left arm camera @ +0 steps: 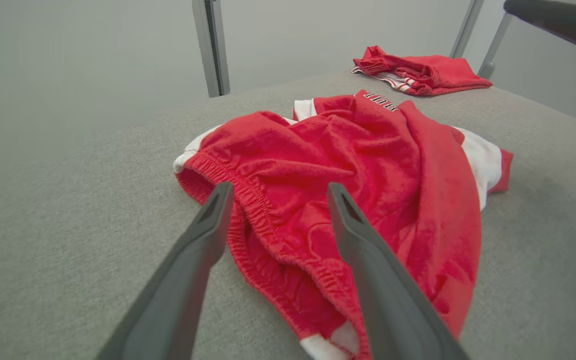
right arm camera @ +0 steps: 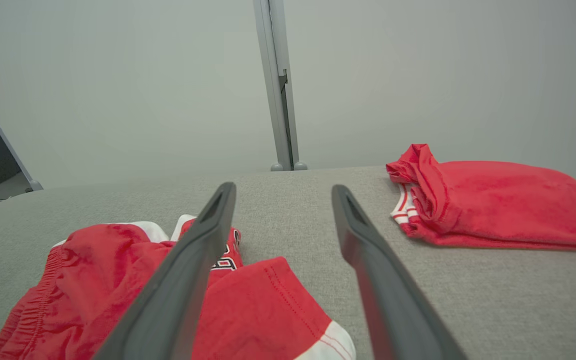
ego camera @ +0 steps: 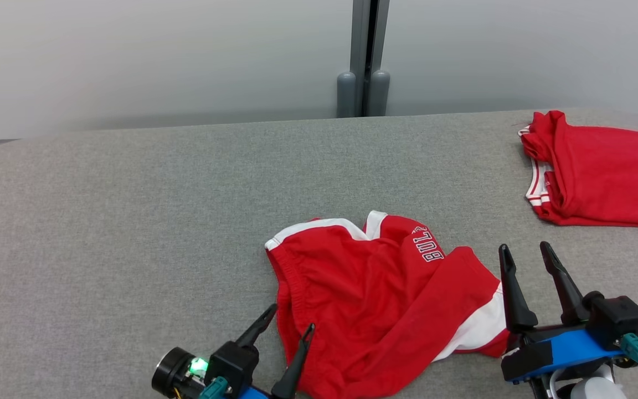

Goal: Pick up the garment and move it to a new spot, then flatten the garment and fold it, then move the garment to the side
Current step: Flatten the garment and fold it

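1. In the head view you see the whole garment [ego camera: 374, 293] lying crumpled on the near middle of the grey table [ego camera: 130, 221]. The left wrist view gives you its elastic waistband [left arm camera: 248, 210] at close range.
2. A folded red garment [ego camera: 601, 177] lies well apart, at the table's far right.
3. The garment's long axis runs left to right, with the waistband at the robot's left and the white-trimmed leg hem [ego camera: 479, 327] at its right.
4. Left gripper [ego camera: 292, 316]: fingers moderately apart, straddling the waistband and holding nothing. You cannot tell whether they touch it.
5. Right gripper [ego camera: 524, 246]: fingers apart and empty, just beside the leg hem.
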Available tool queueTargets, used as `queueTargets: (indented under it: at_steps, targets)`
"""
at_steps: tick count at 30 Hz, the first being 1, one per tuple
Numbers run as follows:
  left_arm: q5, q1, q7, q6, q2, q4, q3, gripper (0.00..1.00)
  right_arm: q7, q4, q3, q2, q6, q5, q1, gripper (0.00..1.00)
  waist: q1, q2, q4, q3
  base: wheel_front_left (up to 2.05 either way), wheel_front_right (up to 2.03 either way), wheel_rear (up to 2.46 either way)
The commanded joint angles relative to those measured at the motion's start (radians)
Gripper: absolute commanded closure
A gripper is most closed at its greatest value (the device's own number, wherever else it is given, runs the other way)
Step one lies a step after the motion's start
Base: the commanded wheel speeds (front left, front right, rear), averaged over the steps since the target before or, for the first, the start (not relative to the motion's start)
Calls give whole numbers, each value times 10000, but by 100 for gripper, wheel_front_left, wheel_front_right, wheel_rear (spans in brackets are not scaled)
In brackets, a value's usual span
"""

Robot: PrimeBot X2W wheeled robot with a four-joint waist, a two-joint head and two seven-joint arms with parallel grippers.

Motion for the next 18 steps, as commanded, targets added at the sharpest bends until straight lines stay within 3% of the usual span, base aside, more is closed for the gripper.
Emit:
queueTargets:
  at_steps: [1, 10, 17, 18]
  targets:
    - [-120, 55, 80, -5, 156, -30, -148, 0, -44, -31, -22, 2, 2, -29, -80, 0, 0, 0, -12, 10, 0, 0, 0]
    - [-934, 199, 755, -7, 718, 208, -1505, 0, -46, -26, -40, 1, 2, -35, -83, 0, 0, 0, -145, 132, 0, 0, 0]
    - [-1413, -76, 1026, -8, 745, 788, -2056, 0, -46, 22, -48, 3, 2, -56, -181, 0, 0, 0, -239, 203, 0, 0, 0]
    - [-1464, -138, 991, -8, 715, 900, -2081, 54, -46, 28, -57, 2, 2, -64, -196, 0, 0, 0, -245, 207, 0, 0, 0]
